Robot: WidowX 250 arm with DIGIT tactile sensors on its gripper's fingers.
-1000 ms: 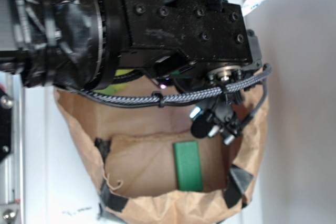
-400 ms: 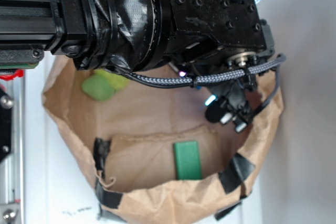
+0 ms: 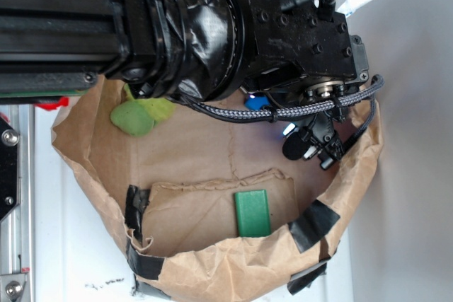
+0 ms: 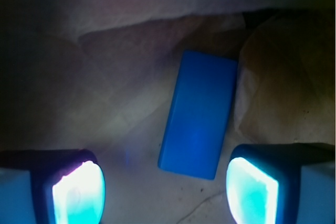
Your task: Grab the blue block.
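Observation:
The blue block (image 4: pixel 199 114) lies flat on crumpled brown paper in the wrist view, its long side running away from me and leaning slightly right. My gripper (image 4: pixel 165 195) hangs above it, open, its two glowing pads (image 4: pixel 79 195) wide apart with nothing between them; the block's near end sits just ahead of the gap, closer to the right pad. In the exterior view only a small blue patch of the blue block (image 3: pixel 257 102) shows under the arm's black wrist (image 3: pixel 283 40). The fingers are visible just right of it.
A brown paper bag (image 3: pixel 212 274) with taped rim surrounds everything. Inside it a green rectangular block (image 3: pixel 253 213) lies near the front wall and a light green lumpy object (image 3: pixel 138 114) sits at the back left. A braided cable (image 3: pixel 283 112) loops under the wrist.
The arm has shifted right and back over the bag, uncovering the light green object and more of the bag floor. A bit of blue now shows beneath the wrist.

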